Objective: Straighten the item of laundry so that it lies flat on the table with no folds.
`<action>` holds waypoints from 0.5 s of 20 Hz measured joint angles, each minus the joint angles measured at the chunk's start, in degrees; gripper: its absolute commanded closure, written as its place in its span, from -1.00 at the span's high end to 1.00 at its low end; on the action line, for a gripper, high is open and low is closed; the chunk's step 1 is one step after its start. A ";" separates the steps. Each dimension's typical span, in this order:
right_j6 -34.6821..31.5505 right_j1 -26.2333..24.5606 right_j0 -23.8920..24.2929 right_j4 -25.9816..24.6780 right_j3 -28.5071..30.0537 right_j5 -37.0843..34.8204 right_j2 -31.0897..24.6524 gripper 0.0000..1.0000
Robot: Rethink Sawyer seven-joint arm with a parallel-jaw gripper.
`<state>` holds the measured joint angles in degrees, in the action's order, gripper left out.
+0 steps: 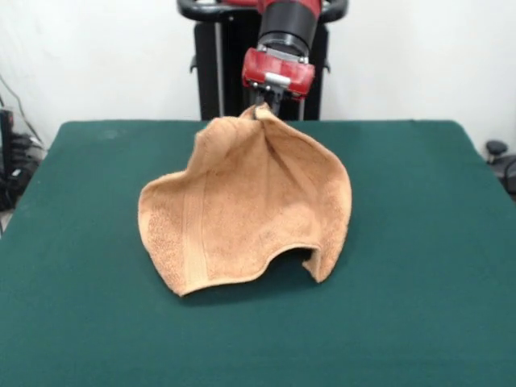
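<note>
The tan-orange terry towel [242,214] hangs from one pinched point at its top and drapes down in a tent shape onto the dark green table [419,242]. Its lower edge rests on the felt, arched up at the front right with a dark gap under it. A flat woven band runs down its left part. My gripper [262,109] comes down from the red and black arm at the top middle and is shut on the towel's top peak, holding it above the table's far side.
The black pedestal [222,64] stands behind the table's far edge. Cables and dark equipment [12,161] sit off the table's left edge, and a dark object [500,157] off its right edge.
</note>
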<state>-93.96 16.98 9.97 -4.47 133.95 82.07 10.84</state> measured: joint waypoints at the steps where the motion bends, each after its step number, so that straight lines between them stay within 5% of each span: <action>1: -1.00 -1.17 -0.05 1.51 0.50 1.93 0.01 -1.00; 10: -8.57 -8.66 -0.10 9.25 1.11 12.19 -0.60 -1.00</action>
<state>-102.53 8.32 9.87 4.78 135.06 94.26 10.25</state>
